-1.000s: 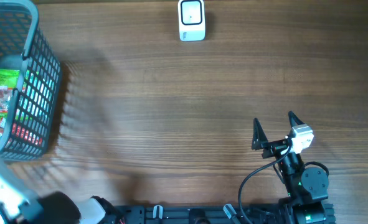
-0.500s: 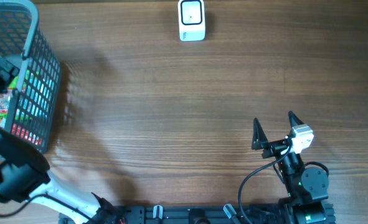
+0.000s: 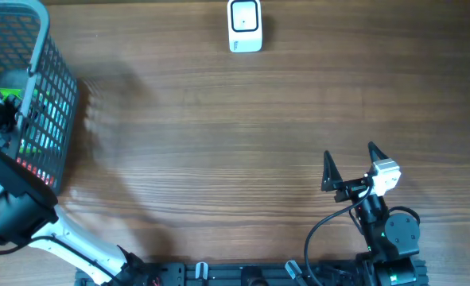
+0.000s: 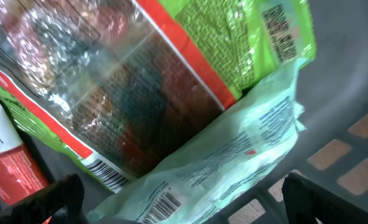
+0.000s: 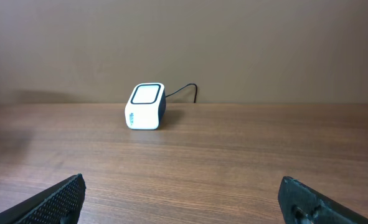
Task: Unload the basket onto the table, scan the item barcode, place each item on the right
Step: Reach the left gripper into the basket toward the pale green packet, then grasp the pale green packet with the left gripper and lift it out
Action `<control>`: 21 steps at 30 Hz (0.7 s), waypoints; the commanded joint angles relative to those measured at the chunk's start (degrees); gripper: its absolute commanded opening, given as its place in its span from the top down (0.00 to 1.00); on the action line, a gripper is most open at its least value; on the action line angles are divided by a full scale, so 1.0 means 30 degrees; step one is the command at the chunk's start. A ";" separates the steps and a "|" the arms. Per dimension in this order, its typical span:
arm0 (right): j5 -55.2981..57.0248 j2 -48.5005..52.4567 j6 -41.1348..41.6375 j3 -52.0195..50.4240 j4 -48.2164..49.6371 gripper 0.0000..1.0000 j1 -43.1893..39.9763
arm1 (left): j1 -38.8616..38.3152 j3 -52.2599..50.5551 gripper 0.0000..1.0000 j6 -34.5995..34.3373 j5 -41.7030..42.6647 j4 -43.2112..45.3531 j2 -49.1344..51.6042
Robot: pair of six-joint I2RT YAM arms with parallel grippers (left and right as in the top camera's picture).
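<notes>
From overhead the left pincer [image 4: 190,202] is mostly hidden: its arm [image 3: 12,214] reaches over the rim of the grey mesh basket [image 3: 56,87], and the basket wall screens the fingers. The wrist camera shows both dark fingertips [image 4: 59,199] cut off at the lower corners, spread wide apart with nothing between them. Right under the pincer lies a crinkled clear-window packet [image 4: 121,93] edged in green and red; glare on the film makes its contents hard to make out. Overlapping it on the pincer's right side is a pale green packet [image 4: 233,162]. Each carries a barcode [image 4: 162,202] near the pincer's lower edge, but the small print on both is too blurred to read. A red item [image 4: 9,168] beside the left fingertip is cropped, its white label unreadable.

The white scanner [image 3: 244,25] stands on the desk [image 3: 219,143], well ahead of the right pincer [image 3: 351,156] and a little to its left, with its cable [image 5: 184,92] running behind it. No brand can be made out on it. The right pincer hangs over bare desk, fingers apart and empty.
</notes>
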 commanded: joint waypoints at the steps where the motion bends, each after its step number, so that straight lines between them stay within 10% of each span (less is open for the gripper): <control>1: -0.0153 -0.0015 0.0277 -0.0015 0.0051 0.00 -0.0080 | 0.0022 -0.0998 0.00 0.0226 0.0372 0.0401 0.0299; 11: -0.0160 -0.0015 0.0270 -0.0015 0.0051 0.00 -0.0080 | -0.0240 -0.1858 0.09 0.0226 0.1887 0.0714 0.0306; 21: -0.0153 -0.0015 0.0277 -0.0015 0.0051 0.00 -0.0080 | -0.0240 -0.2135 0.51 0.0080 0.2055 0.1239 0.0255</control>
